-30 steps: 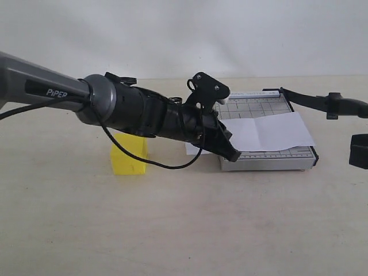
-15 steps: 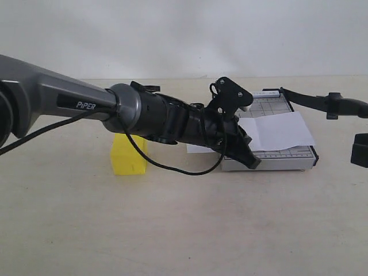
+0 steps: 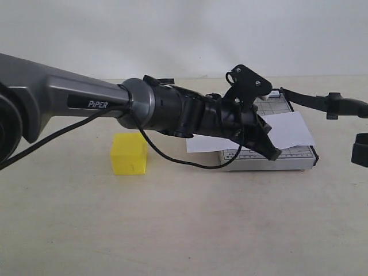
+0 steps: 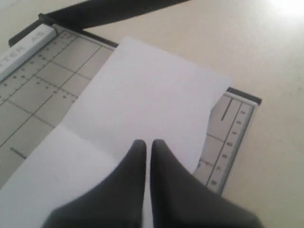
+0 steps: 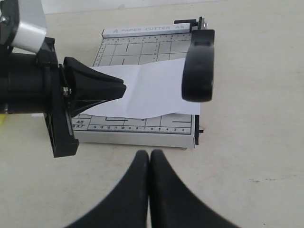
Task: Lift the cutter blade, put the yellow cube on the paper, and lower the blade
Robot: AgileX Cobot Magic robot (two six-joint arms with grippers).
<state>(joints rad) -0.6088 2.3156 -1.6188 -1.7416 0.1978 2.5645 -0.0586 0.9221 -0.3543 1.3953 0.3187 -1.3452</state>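
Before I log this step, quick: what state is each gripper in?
Left gripper: shut, empty, over the paper.
Right gripper: shut, empty.

You have soft, even light in all three views, and no shadow is hard. In the exterior view the wall (image 3: 184, 34) looks pale and a little hazy. The yellow cube (image 3: 129, 154) throws only a faint shadow on the desk (image 3: 172, 230). In your left wrist view a far patch of desk burns out to white glare, and the paper (image 4: 142, 95) is bright with little detail. The left gripper (image 4: 147, 143) and right gripper (image 5: 150, 153) look soft-edged up close. The cutter blade (image 5: 198, 66) is slightly blurred.
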